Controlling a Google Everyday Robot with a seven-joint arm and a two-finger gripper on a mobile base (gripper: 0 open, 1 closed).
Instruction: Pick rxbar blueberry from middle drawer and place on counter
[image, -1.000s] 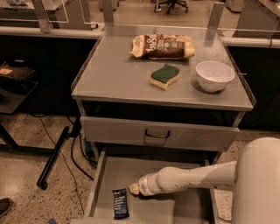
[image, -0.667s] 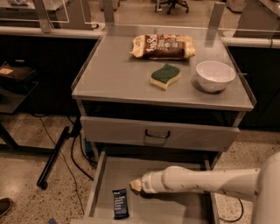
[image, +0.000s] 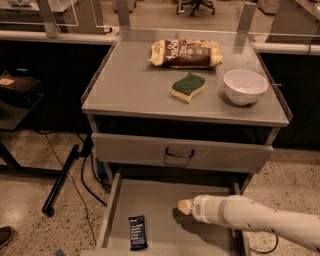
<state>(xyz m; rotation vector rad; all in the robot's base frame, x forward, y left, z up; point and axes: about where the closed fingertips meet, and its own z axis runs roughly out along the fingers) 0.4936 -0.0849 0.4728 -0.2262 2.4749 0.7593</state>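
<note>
The rxbar blueberry, a small dark bar with white lettering, lies flat at the front left of the open middle drawer. My gripper is raised well above the drawer's floor, at the end of the white arm that reaches in from the right. It is to the right of the bar and a little behind it, apart from it, and holds nothing that I can see. The grey counter is above the drawers.
On the counter are a brown-and-cream snack bag, a green-and-yellow sponge and a white bowl. The upper drawer front with its dark handle is closed above the open drawer. A black pole and cables lie on the floor at left.
My gripper has moved up and to the right, farther from the bar. The bar has not moved.
</note>
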